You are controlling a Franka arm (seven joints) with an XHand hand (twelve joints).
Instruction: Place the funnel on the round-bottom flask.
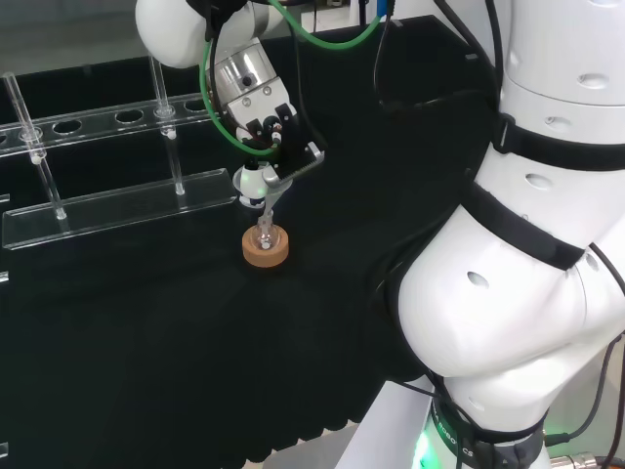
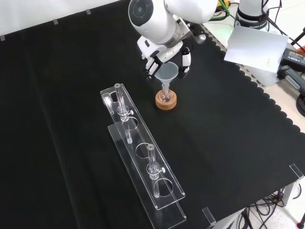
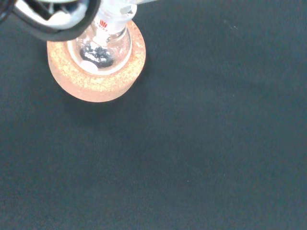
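i see the hand (image 2: 164, 56) over the cork ring (image 2: 166, 100), fingers curled round the funnel (image 2: 167, 73) rim, funnel stem down in the neck of the round-bottom flask (image 3: 100, 45), clear rack (image 2: 143, 157) nearby

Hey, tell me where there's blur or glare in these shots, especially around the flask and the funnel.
Wrist view: the cork ring and flask are fairly sharp, while the dark rim at the picture's corner is blurred. Front view: the funnel reads clearly against black cloth. Head view: the funnel's stem is barely visible below the hand.
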